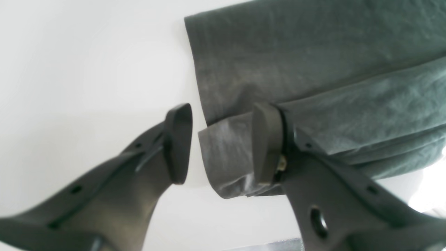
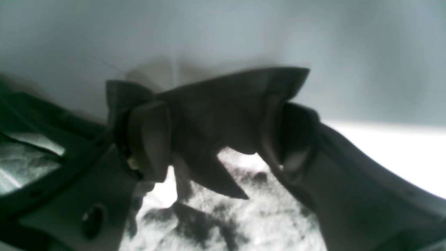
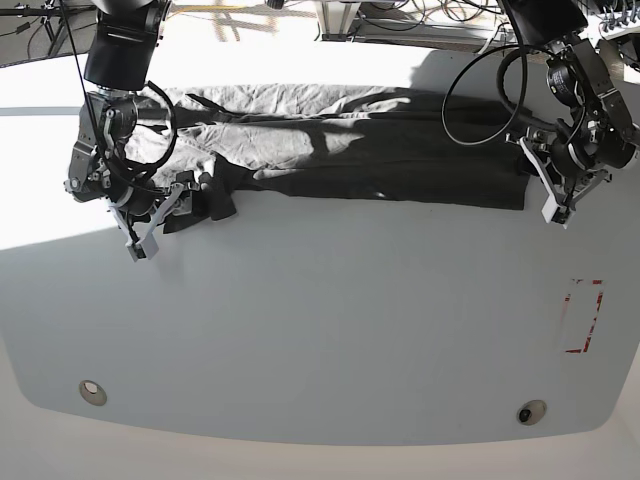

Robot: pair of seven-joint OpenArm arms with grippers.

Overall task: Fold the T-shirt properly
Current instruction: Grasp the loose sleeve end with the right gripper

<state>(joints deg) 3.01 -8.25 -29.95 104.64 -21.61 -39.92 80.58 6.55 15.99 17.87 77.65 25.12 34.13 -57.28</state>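
The dark T-shirt lies stretched sideways across the back of the white table, wrinkled and partly doubled over. My left gripper is at the shirt's right end in the base view. Its jaws stand open around a folded corner of the T-shirt: one finger hovers above the cloth, the other is over bare table. My right gripper is at the shirt's left end, jaws wide apart, with a raised flap of the T-shirt spanning between its pads.
A red-outlined rectangle is marked on the table at the right. Two small round fittings sit near the front edge. Cables and stands crowd the space behind the table.
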